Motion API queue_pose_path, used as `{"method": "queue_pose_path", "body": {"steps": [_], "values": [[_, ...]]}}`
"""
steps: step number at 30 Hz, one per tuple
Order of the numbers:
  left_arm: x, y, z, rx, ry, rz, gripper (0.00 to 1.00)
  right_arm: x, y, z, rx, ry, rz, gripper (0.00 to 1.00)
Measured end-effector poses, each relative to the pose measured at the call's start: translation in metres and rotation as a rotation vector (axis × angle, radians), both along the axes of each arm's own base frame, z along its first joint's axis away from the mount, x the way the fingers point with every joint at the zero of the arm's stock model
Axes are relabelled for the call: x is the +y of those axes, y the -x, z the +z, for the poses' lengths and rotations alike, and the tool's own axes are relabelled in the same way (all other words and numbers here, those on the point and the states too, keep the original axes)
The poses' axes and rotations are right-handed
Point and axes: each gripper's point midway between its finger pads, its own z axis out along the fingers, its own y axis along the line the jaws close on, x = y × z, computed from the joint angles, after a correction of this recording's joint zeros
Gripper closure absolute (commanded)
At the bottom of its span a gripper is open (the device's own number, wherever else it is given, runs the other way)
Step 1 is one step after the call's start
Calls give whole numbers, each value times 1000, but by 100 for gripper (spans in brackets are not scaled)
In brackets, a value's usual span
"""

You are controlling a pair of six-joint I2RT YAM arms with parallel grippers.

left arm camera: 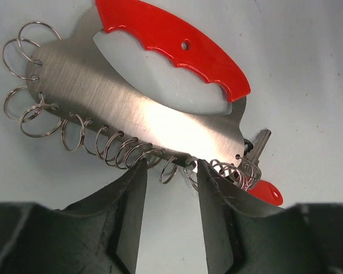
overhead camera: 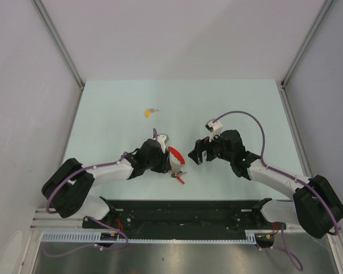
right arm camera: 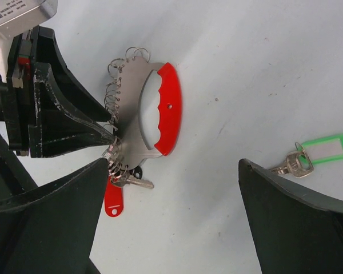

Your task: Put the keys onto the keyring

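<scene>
Item 1, keyring (left arm camera: 143, 108): brushed-steel crescent plate with a red plastic grip and a row of small wire split rings (left arm camera: 117, 149) along 1 edge, lying flat on the pale table (overhead camera: 108, 103) between my 2 arms. Item 2, left gripper (left arm camera: 170, 171): about half open, tips against the ringed edge, a few rings in the gap, nothing visibly clamped. Item 3, right gripper (right arm camera: 174, 168): spread fully, empty, hovering near the plate. Item 4, silver key on a green plastic tag (right arm camera: 308, 157): loose, just beside 1 right finger. Item 5, small yellow-headed key (overhead camera: 148, 112): loose, well apart toward the far side. Handling, as I judge it: pin the plate lightly, isolate 1 ring between the left tips, and take the green key by its tag so its hole is left free. Containers: none seen; only the keyring holds things, namely 1 silver key on a red tag (left arm camera: 266, 192) and a dark tag, mostly hidden.
</scene>
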Motion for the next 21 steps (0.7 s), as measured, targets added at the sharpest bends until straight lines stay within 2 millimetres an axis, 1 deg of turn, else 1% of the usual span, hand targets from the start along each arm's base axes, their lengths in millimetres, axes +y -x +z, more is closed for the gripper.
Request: {"method": "queue_pose_path", "body": {"steps": [8,11,15,17,19,20,21], "values": [[3,2,-1,9,-13,3,61,2,2,-1,5,-4,22,2],[1,4,0,19,-4,-8,60,3,3,-1,7,-6,26,2],[-4,6,3,28,16,-26,57,3,4,-1,8,-7,31,2],[-6,7,6,28,21,-31,55,3,4,-1,9,-9,35,2],[-7,7,12,18,26,-32,56,4,5,-1,10,-9,37,2],[-7,7,15,10,27,-28,58,4,5,-1,10,-10,38,2],[-7,8,18,3,28,-25,63,4,5,-1,10,-10,39,2]]}}
